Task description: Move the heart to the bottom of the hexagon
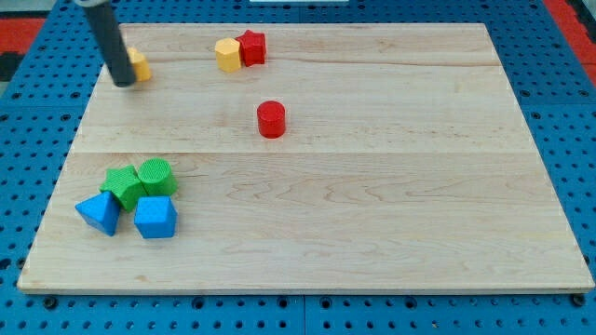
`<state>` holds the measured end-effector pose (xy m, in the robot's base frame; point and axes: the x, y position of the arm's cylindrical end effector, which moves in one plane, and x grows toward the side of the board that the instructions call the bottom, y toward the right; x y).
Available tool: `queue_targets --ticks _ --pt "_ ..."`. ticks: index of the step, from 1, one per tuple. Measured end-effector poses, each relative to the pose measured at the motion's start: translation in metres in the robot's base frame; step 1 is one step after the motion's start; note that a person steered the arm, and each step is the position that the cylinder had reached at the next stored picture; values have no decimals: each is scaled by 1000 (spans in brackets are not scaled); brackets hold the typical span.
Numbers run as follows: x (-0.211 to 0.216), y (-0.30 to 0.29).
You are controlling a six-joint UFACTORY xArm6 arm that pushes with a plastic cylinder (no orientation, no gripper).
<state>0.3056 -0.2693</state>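
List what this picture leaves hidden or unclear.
- Yellow block at the view's top left: my rod covers its left part, so its shape (heart or not) is unclear.
- My tip: whether it touches that block cannot be told.
- Rod's upper part: cut off by the view's top edge.
- Yellow hexagon and red star: touching or slightly apart, too small to tell.
- Green blocks overlap; the exact shapes are unclear.

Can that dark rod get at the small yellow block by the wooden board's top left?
Probably yes: my tip sits right against the yellow block on its left side, nothing between them.
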Motion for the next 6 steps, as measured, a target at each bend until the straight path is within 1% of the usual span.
queue_targets --ticks 1,2,3,4,5,6 --pt "-41 -7" --pt "-15 19" --pt "38 80" --pt "26 74" --pt "-17 35" --pt "-21 105"
